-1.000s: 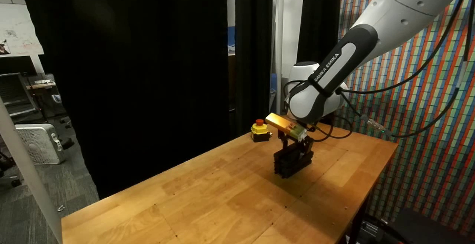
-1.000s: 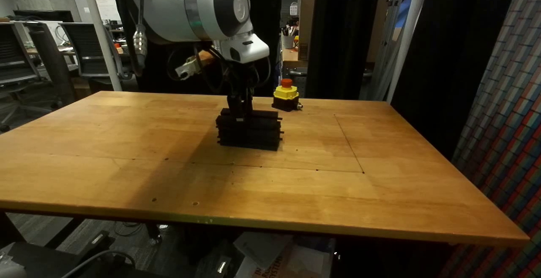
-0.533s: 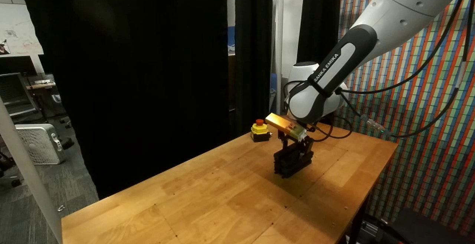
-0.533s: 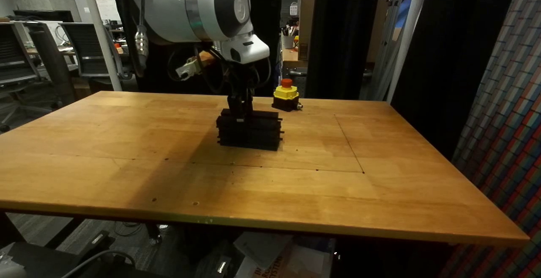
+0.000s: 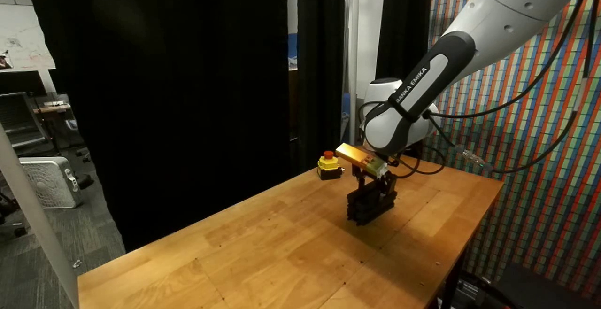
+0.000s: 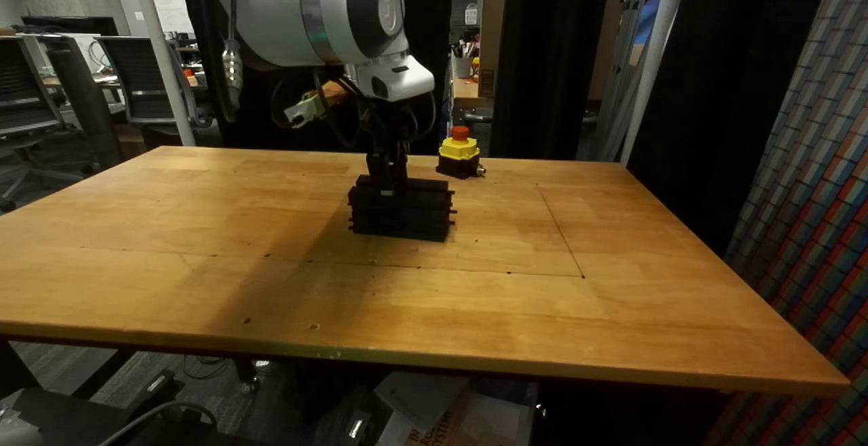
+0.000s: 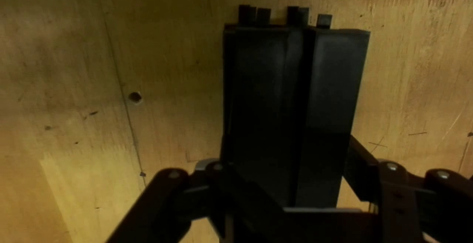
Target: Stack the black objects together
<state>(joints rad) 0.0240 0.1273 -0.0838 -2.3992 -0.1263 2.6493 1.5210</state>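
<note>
In an exterior view, a Franka arm [image 5: 439, 67] slants down over a wooden table [image 5: 263, 248], its gripper [image 5: 374, 188] clamped on black bars [image 5: 371, 208] packed together directly beneath it. In an exterior view, the wrist [image 6: 400, 78] stands above, fingers [image 6: 383, 178] pointing down near mid-length of the bars, whose long axis runs across the scene; contact below is hard to tell. In the wrist view, the fingers flank both long sides; any release likely turns on clearing them.

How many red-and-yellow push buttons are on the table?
1: the red-and-yellow push button, near the edge of the table; in an exterior view it stands beyond and right of the black bars. No second shows, but the arm could hide one.
</note>
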